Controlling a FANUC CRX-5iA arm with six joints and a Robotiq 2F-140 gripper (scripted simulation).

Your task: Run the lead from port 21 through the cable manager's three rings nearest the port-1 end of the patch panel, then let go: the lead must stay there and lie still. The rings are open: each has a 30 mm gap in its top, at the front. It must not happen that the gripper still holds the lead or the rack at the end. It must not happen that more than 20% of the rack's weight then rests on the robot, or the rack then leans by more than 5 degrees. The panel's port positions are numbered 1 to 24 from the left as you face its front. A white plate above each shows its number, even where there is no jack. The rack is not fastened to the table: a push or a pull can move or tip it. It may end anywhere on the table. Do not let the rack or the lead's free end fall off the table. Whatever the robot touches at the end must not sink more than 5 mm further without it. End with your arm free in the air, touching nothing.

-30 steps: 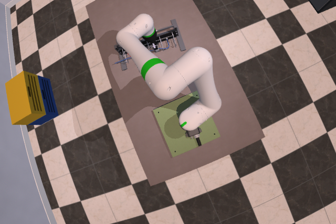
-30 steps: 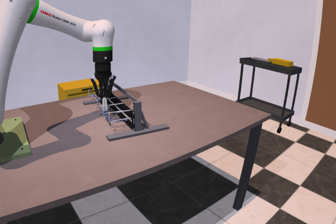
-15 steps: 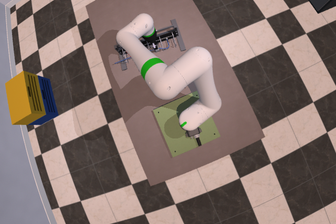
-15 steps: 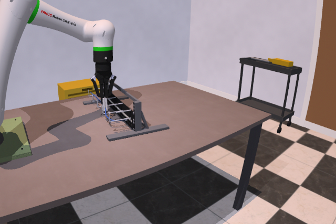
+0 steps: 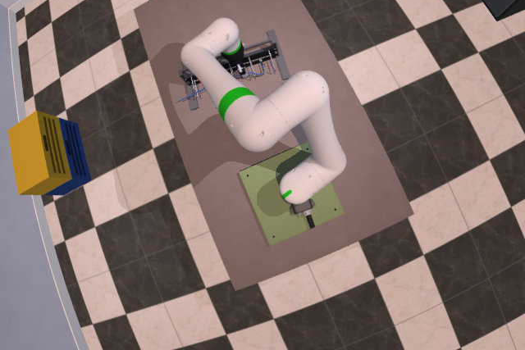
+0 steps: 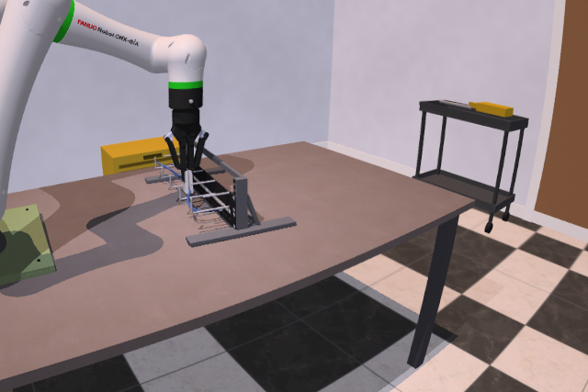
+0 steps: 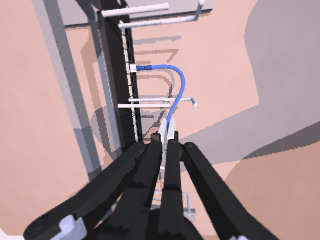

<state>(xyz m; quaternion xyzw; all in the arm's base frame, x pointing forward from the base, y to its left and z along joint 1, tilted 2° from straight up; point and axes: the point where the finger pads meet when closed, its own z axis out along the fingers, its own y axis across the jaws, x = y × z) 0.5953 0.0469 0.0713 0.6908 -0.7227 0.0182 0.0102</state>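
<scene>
We find the blue lead (image 5: 262,70) (image 6: 189,200) (image 7: 183,82) joined to the panel toward the right end of the rack (image 5: 282,67) (image 6: 242,197) (image 7: 65,50), as the top view shows it. It bends out in a loop and runs to the fingertips. A further blue stretch shows at the rack's left end, its tip out past the rings, over the worktop (image 5: 339,125) (image 6: 309,236) (image 7: 220,55).

The gripper (image 5: 241,70) (image 6: 188,184) (image 7: 169,125) is almost fully closed, pointing down at the front of the rack; we judge the lead to be pinched between its fingertips.

Progress: the far stretch lies among the rings nearest the port-1 end, so we judge threading to be well advanced. We cannot tell whether all three rings enclose it. The rack stands upright on its feet.

Outstanding: settling the remaining slack, releasing the lead and withdrawing the arm clear. In our judgement, a snag on a ring could drag the unfastened rack.
</scene>
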